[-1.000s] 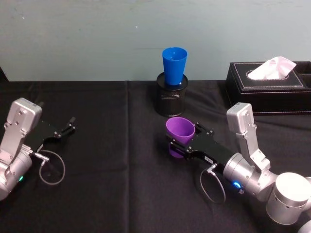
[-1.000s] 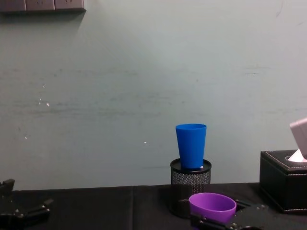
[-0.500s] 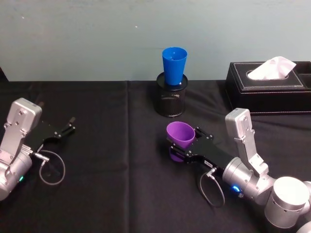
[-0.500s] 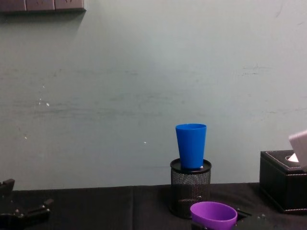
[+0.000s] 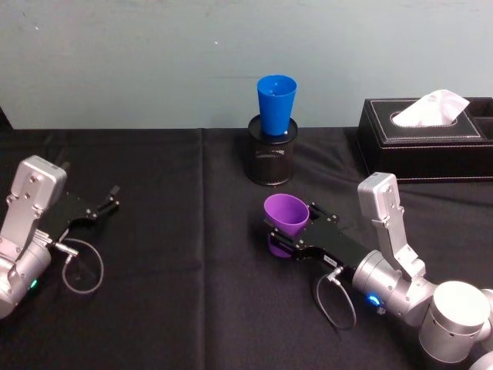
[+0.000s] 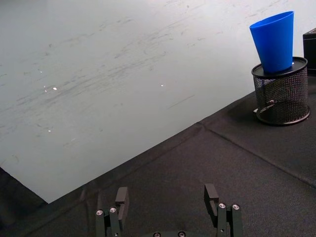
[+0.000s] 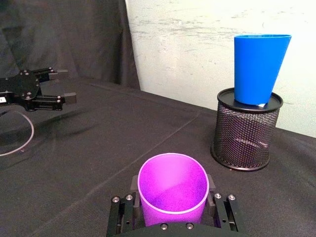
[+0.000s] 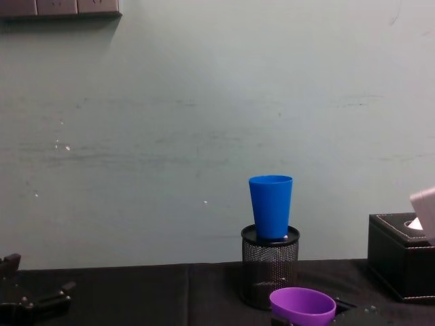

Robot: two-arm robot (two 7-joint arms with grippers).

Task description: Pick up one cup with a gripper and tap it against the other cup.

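Right gripper (image 5: 283, 236) — near right of the black tablecloth (image 5: 185, 308), arm reaching in from the near-right corner. Its two fingers are clamped on the lower body of the purple cup (image 5: 286, 214); the right wrist view shows one finger on each side of the cup wall, rim up and mouth open toward the camera. In the head view the cup leans slightly toward the left. Whether its base is clear of the cloth or touching it cannot be told.

Left gripper (image 5: 104, 204) — parked at the near left, low over the cloth, fingers spread with nothing between them (left wrist view shows the gap plainly). Idle.

Farther back, centre: the blue cup (image 5: 276, 104) stands upright, its base seated in the top of a black mesh pen holder (image 5: 271, 158), which raises it above table level. Well apart from the purple cup — open cloth lies between them.

Far right: a black tissue box (image 5: 424, 135) with a white tissue poking out, beside the holder but not touching it.

Progress, as judged: grasp done; tap done. Remaining — let go of the purple cup on the table, back away. The blue cup's perch looks tippy.
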